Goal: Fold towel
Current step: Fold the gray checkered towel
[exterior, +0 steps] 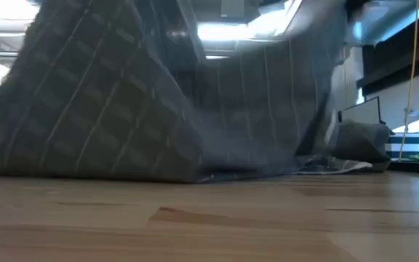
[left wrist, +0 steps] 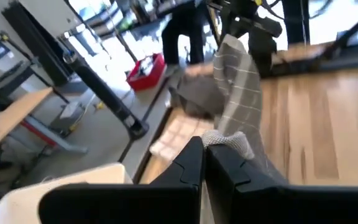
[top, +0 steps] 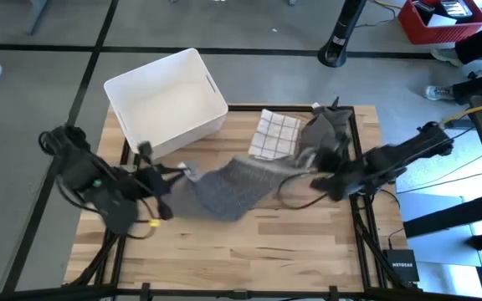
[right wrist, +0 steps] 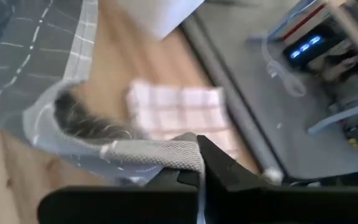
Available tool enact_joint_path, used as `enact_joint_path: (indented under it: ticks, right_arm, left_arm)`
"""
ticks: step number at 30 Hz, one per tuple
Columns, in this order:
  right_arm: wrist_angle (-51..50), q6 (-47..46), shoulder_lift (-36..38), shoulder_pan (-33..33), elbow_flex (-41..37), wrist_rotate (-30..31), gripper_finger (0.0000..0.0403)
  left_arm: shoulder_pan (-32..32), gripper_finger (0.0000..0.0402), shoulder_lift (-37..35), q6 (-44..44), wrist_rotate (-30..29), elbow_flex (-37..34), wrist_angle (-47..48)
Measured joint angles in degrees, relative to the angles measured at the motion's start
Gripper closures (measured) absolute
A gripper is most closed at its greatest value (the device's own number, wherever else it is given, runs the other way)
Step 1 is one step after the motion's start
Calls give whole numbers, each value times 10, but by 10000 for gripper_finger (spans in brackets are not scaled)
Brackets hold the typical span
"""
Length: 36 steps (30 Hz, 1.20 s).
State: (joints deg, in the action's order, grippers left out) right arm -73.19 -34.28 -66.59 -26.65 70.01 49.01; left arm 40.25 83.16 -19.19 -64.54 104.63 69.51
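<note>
Overhead, the grey towel [top: 228,188] hangs stretched across the middle of the table [top: 308,251], one corner pinched in the left gripper [top: 176,174] at 9 o'clock, the opposite end pinched in the right gripper [top: 320,170] at 3 o'clock. Both sets of jaws are pressed together on cloth.

Risks for you to watch: each hold takes only a narrow hem, so a pull outward may slip a corner free. The sagging middle could drag on the wood and bunch the fold. The checked cloth [top: 273,134] and dark crumpled cloth [top: 329,125], at 1 o'clock just behind the right gripper, may snag. The white bin [top: 166,100] at 11 o'clock stands close to the left arm.

Hidden: the table-level camera is filled by towel, and the left gripper is out of sight there. How much hem lies inside either set of jaws cannot be told.
</note>
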Motion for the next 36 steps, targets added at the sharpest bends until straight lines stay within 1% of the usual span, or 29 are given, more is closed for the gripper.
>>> enact_joint_path:
  ticks: [5, 7, 9, 13, 16, 18, 20, 22, 24, 27, 29, 31, 36]
  right_arm:
    - [136, 0, 0, 0, -147, -80, 398]
    - [170, 0, -5, 1, -193, -122, 385]
    - [191, 0, -10, 1, -220, -160, 360]
    - [177, -29, -12, -8, -227, -248, 289]
    - [152, -30, -12, -7, -201, -345, 237]
    - [163, -30, -11, -7, -186, -393, 210]
    - [215, -17, -11, -8, -184, -395, 191]
    - [303, 26, -11, -10, -192, -365, 181]
    - [420, 78, -13, -19, -218, -322, 177]
    - [635, 151, -35, -19, -269, -263, 176]
    - [756, 166, -60, -14, -300, -243, 176]
    - [851, 166, -94, -3, -317, -237, 176]
    - [1000, 151, -184, 13, -313, -241, 176]
  left_arm:
    - [-37, 400, 41, -1, 32, -66, -6]
    - [-59, 400, 61, 1, 52, -95, -32]
    - [-81, 400, 82, 17, 82, -120, -73]
    - [-113, 401, 136, 73, 147, -153, -188]
    - [-128, 401, 178, 110, 191, -160, -262]
    - [-136, 401, 204, 128, 205, -160, -298]
    - [-144, 401, 225, 141, 217, -160, -327]
    - [-151, 401, 239, 150, 236, -160, -349]
    - [-158, 401, 247, 151, 253, -160, -361]
    - [-167, 401, 252, 146, 256, -160, -363]
    - [-170, 401, 252, 138, 256, -160, -364]
    - [-173, 401, 252, 135, 256, -160, -364]
    - [-179, 400, 251, 130, 256, -160, -371]
